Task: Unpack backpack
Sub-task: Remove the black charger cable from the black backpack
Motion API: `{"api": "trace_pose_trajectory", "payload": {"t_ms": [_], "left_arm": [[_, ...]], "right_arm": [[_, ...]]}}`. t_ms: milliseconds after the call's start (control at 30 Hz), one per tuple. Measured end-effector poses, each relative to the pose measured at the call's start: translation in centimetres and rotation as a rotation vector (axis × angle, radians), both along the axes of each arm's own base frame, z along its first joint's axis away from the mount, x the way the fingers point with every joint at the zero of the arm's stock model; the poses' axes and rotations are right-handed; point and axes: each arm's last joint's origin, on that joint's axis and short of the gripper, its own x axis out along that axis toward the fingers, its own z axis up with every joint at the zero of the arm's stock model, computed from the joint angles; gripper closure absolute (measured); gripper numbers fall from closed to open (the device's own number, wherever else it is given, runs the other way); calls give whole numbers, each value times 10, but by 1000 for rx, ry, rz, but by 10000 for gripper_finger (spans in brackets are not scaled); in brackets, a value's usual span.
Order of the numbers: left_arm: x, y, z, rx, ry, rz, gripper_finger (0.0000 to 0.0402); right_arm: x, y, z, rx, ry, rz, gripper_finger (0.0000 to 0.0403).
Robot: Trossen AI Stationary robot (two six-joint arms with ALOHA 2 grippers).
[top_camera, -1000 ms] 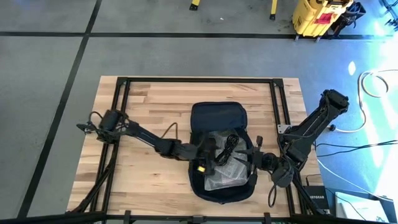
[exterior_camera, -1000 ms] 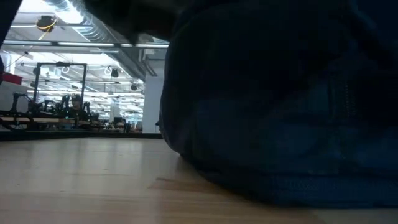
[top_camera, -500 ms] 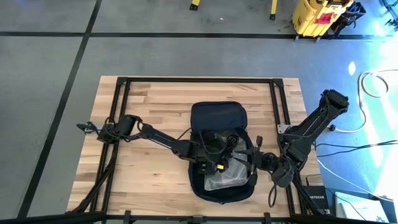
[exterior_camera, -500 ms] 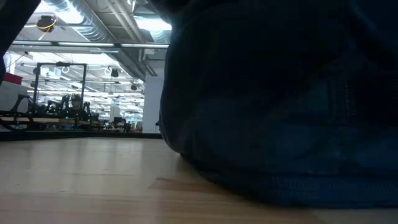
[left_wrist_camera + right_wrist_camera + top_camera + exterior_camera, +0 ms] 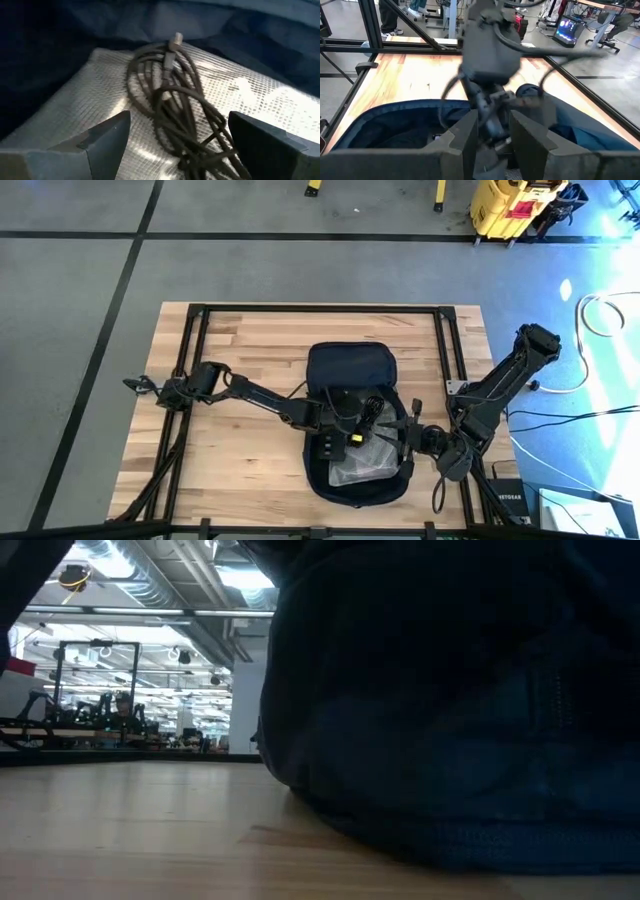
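The backpack [image 5: 352, 420] lies open on the wooden desk [image 5: 240, 340], toward the near edge and nearer the right arm's side; its flap is folded back toward the far edge. Inside the opening sits a crinkly clear plastic bag [image 5: 362, 463] with a coil of dark cable [image 5: 172, 105] resting on top of it.

The left end effector [image 5: 345, 442] reaches in over the backpack's left rim and hovers above the cable, fingers spread wide – in the left wrist view the cable coil lies between and just beyond the two fingers [image 5: 107, 137], not touched. The right end effector [image 5: 408, 435] sits at the backpack's right rim with its fingers drawn close together, a narrow gap between them; whether they pinch the rim fabric I cannot tell.

Open desk lies bare to the left of the backpack and beyond its flap. On the right side the backpack runs close to the dark frame rail [image 5: 455, 370], so room there is tight – the low view is more than half filled by the backpack's dark side [image 5: 450, 710]
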Motion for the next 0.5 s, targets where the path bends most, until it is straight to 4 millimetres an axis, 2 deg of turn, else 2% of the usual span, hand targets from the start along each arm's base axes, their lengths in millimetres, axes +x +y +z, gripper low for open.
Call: {"api": "trace_pose_trajectory", "payload": {"t_ms": [233,500], "left_arm": [[16,-14,-13,-8,46,-46,80],[15,-13,-18,-21,79,-30,85]], "right_arm": [[0,0,0,2,1,2,308],[0,0,0,3,1,2,308]]}}
